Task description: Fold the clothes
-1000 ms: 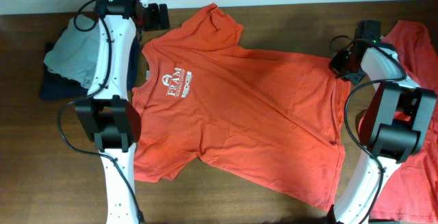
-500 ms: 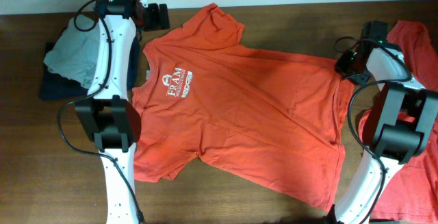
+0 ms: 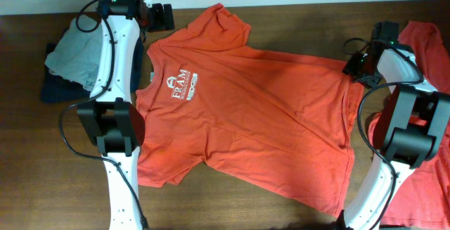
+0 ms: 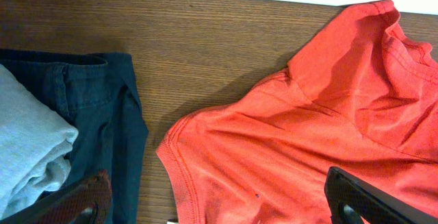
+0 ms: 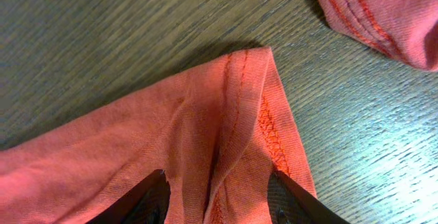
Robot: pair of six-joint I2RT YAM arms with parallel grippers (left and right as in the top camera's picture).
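Both left end effector (image 4: 215, 200) and right end effector (image 5: 222, 193) gape open above wrinkled T-shirt (image 3: 246, 110).

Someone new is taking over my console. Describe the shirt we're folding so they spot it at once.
Look at the middle of the wooden table: the orange-red T-shirt lies spread flat there, collar to the left, hem to the right. Unlike the red garment bunched at the table's right edge, it shows a white chest logo.
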